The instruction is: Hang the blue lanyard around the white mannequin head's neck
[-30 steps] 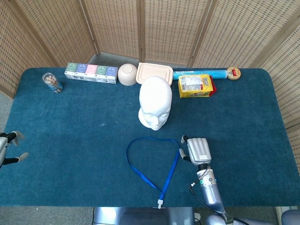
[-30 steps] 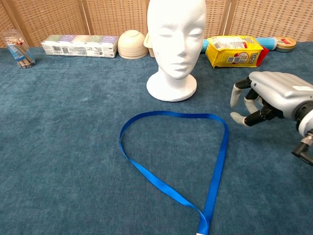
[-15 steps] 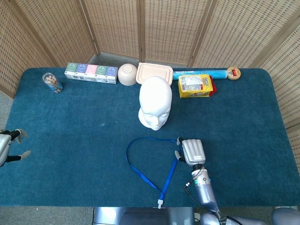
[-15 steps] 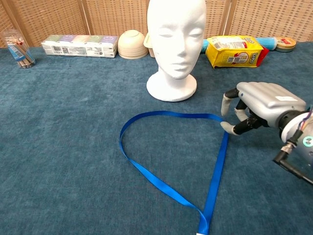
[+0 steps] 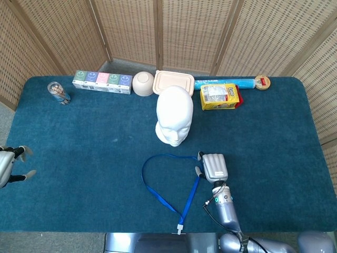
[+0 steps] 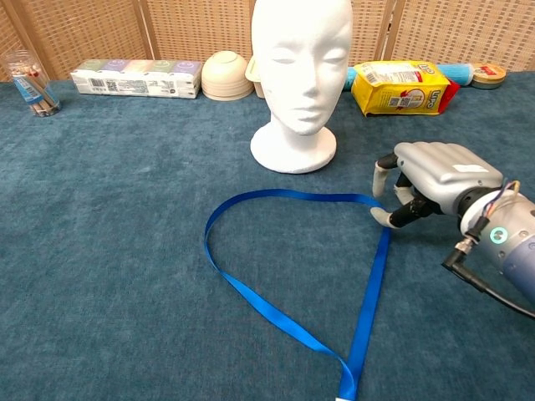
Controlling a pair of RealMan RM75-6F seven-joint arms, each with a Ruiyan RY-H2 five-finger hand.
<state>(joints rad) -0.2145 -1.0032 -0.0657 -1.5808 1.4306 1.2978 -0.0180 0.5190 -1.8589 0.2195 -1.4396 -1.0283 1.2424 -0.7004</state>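
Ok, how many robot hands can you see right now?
2. The right hand has its fingers at the blue lanyard; the left hand sits at the table's left edge, partly cropped.

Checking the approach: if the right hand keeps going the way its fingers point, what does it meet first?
Most likely the blue lanyard: the right hand points at its near corner, fingertips almost on it, though contact is unclear.

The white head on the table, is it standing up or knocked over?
Upright. The white mannequin head stands on its round base, face forward, with the blue lanyard lying flat on the table before it.
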